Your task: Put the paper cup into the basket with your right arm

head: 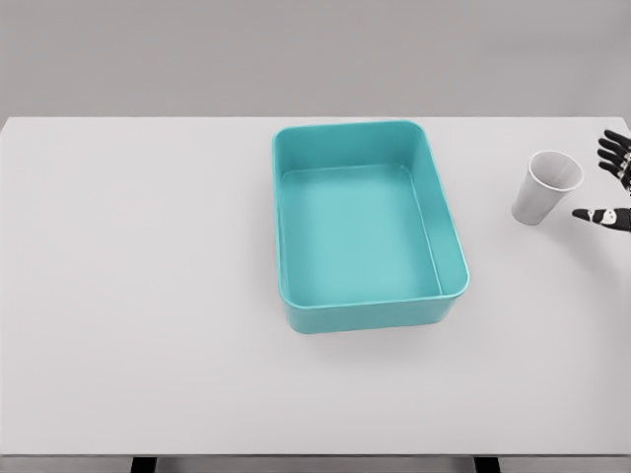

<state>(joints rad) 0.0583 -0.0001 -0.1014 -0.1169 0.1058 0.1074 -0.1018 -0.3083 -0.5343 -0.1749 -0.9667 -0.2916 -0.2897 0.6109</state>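
A white paper cup stands upright on the table near its right side, mouth up. Just right of it, at the picture's right edge, my right hand shows only its black fingers and thumb, spread open and apart from the cup. A teal rectangular basket sits at the table's middle, left of the cup, with nothing inside it. The left arm is out of view.
The white table spans the whole view; its far edge meets a grey wall and its near edge runs along the bottom of the picture.
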